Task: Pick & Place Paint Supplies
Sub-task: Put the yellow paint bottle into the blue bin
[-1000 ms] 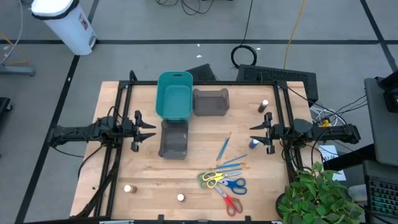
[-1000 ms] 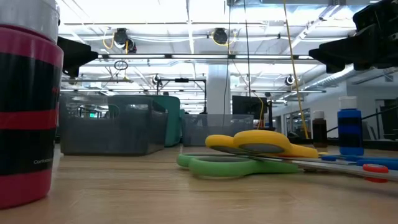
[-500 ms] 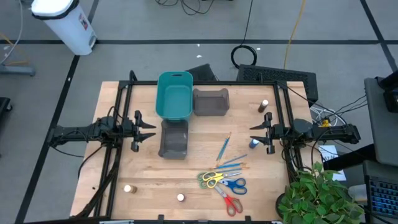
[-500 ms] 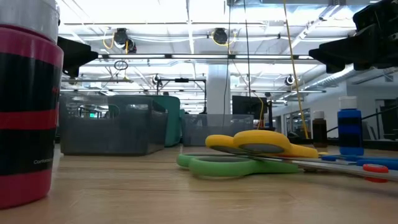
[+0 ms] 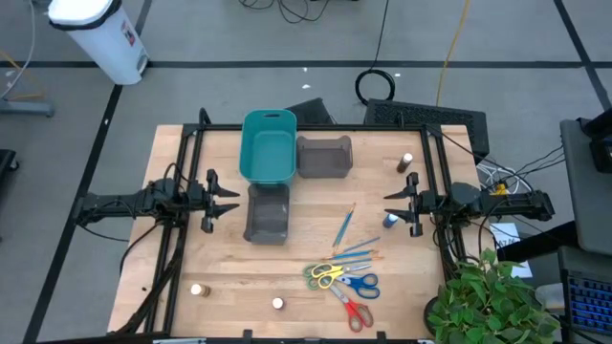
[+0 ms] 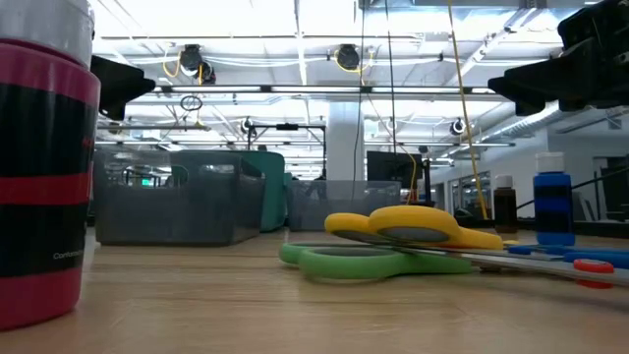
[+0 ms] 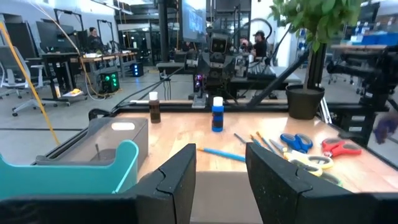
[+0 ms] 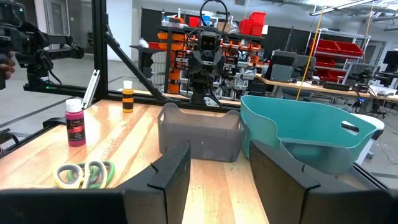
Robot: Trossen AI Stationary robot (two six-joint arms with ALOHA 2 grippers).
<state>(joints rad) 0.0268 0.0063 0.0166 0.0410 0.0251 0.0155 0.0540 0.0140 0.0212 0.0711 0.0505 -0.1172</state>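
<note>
Blue bottle just beside right tool.

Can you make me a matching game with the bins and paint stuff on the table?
Things:
1. teal bin
2. blue paint bottle
3. red-handled scissors
4. brown paint bottle

Places:
A. near edge, beside the other scissors
B. far side, touching a grey bin
C. far right corner area
D. right by the right gripper

Pairs: 1-B, 2-D, 3-A, 4-C
</note>
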